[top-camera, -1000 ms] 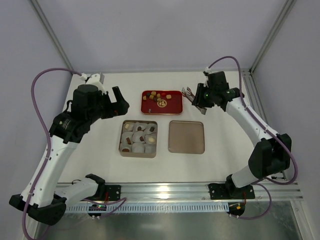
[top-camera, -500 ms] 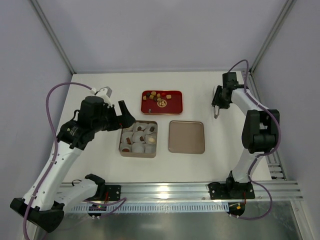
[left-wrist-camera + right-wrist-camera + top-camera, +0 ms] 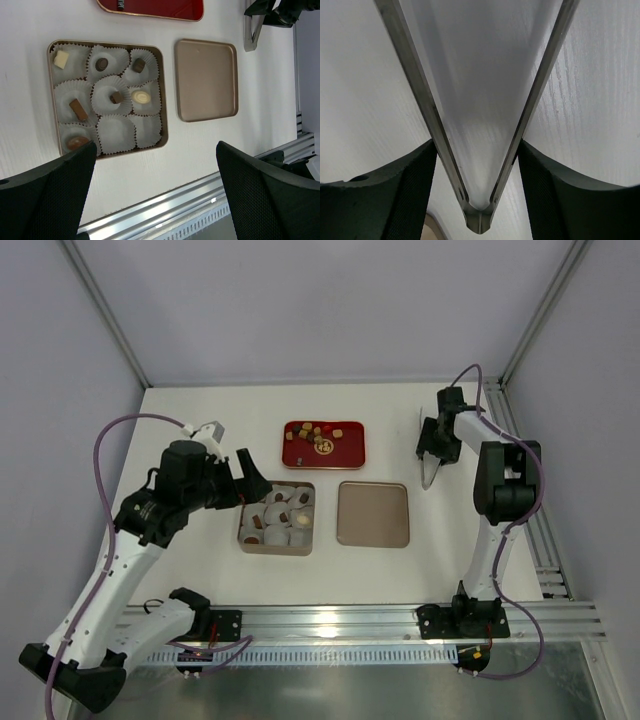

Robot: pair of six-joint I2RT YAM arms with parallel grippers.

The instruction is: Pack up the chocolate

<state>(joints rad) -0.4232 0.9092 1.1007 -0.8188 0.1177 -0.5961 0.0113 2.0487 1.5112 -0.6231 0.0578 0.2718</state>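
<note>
Several tiny chocolate pieces (image 3: pixel 312 432) lie on a red tray (image 3: pixel 345 453) at the back. More pieces (image 3: pixel 116 97) sit in white paper cups inside the tan tin (image 3: pixel 165 135), which also shows in the top view (image 3: pixel 242 536). My left gripper (image 3: pixel 248 470) hovers open and empty over the tin's left side; its black fingers (image 3: pixel 55 192) frame the left wrist view. My right gripper (image 3: pixel 433 438) is partly open around metal tongs (image 3: pixel 480 222), whose tips (image 3: pixel 427 478) point down at the table to the right of the red tray.
The tin's flat tan lid (image 3: pixel 373 513) lies to the right of the tin. The metal rail (image 3: pixel 330 620) runs along the near edge. Frame posts stand at the back corners.
My right arm has swung away from the red tray toward the right rear, tongs still held. My left gripper has moved right and nearer, over the tin's left edge.
</note>
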